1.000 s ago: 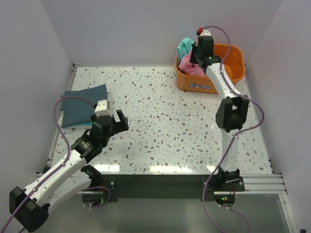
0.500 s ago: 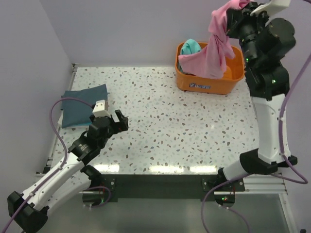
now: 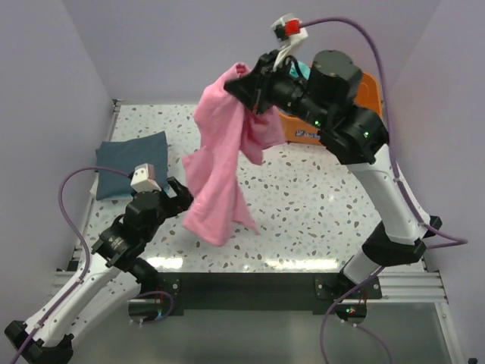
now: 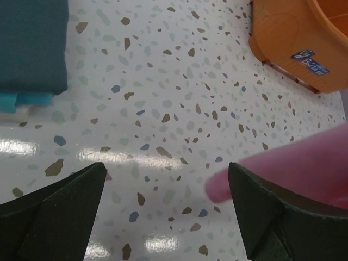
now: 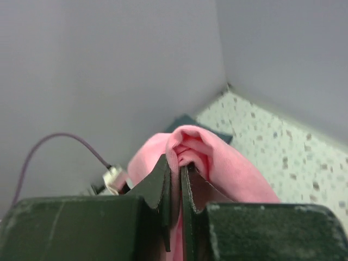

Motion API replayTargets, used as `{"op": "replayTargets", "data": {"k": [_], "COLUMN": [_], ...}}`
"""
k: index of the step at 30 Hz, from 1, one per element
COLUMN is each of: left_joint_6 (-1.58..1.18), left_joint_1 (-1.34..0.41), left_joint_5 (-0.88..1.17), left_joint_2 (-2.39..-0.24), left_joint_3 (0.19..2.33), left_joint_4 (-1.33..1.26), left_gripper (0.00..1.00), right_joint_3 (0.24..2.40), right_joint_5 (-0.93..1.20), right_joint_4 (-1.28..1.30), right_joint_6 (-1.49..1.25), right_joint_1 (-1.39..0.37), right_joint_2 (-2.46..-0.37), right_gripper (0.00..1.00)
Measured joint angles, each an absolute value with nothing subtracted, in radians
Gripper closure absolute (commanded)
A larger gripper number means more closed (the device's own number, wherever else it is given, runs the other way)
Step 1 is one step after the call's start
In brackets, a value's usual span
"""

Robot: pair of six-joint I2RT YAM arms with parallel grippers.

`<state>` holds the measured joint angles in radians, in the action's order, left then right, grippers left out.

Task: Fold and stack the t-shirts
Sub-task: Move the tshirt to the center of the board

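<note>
Seen from above, the right gripper [image 3: 244,82] is clamped on only a small fold of the soft pink cotton t-shirt [image 3: 220,174]. The pinch may slip, dropping the shirt crumpled on the speckled white table [image 3: 303,205] or across the folded dark slate t-shirt [image 3: 130,163]. The shirt hangs below that gripper, its hem just beside the left gripper [image 3: 176,196], whose jaws are spread wide. The left wrist view shows pink fabric to the right of the jaws, not between them. The right wrist view shows a pink ridge squeezed between jaws pressed together.
</note>
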<state>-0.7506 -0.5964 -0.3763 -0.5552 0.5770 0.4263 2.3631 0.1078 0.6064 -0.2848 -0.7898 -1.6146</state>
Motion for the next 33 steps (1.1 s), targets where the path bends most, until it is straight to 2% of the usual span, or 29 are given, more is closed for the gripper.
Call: {"op": "replayTargets", "data": {"k": [2,5,7,8,9,10,11,12,13,16,18,23,29,33], "left_joint_6": [-0.787,-0.828,-0.849,-0.857,-0.860,-0.865,-0.871,-0.873,-0.873,-0.872,-0.871,-0.839,-0.770,-0.754], "left_joint_1": [-0.596,-0.596,-0.596,-0.596,-0.596,-0.596,-0.596,-0.596,-0.596,-0.596,-0.596,-0.596,-0.601,-0.679], "left_joint_5": [-0.409,-0.461,-0.493,-0.509,-0.514,-0.523,-0.529,-0.532,-0.533,-0.527,-0.510,-0.381,-0.106,-0.009], "left_joint_2": [-0.532,-0.505,-0.489,-0.483,-0.482,-0.484,-0.489,-0.497,-0.511,-0.577,-0.633,-0.759,-0.916,-1.047], "left_joint_3": [0.591,0.623,0.638,0.643,0.644,0.645,0.645,0.645,0.644,0.643,0.640,0.578,0.503,0.504], "left_joint_4": [0.500,0.585,0.617,0.627,0.631,0.634,0.640,0.644,0.647,0.642,0.627,0.493,0.274,0.145], "left_gripper": [0.00,0.00,0.00,0.00,0.00,0.00,0.00,0.00,0.00,0.00,0.00,0.00,0.00,0.00], "right_joint_3": [2.291,2.061,1.810,1.678,1.553,1.438,1.341,1.223,1.118,0.914,0.857,0.850,0.850,0.846], "right_joint_5": [0.071,-0.099,-0.271,-0.351,-0.415,-0.463,-0.490,-0.514,-0.534,-0.562,-0.569,-0.604,-0.611,-0.612], "right_joint_4": [0.636,0.693,0.701,0.723,0.745,0.774,0.789,0.797,0.817,0.900,0.953,0.988,0.980,0.972], "right_joint_6": [-0.296,-0.307,-0.339,-0.363,-0.392,-0.432,-0.463,-0.508,-0.536,-0.613,-0.659,-0.706,-0.719,-0.724], "right_joint_1": [-0.808,-0.810,-0.805,-0.796,-0.781,-0.749,-0.713,-0.664,-0.615,-0.546,-0.544,-0.544,-0.544,-0.543], "right_joint_2": [-1.615,-1.511,-1.363,-1.279,-1.194,-1.118,-1.063,-1.005,-0.958,-0.945,-0.992,-0.957,-0.887,-0.892], "right_gripper": [1.00,0.97,0.93,0.83,0.78,0.70,0.34,0.11,0.01,0.01,0.01,0.01,0.01,0.01]}}
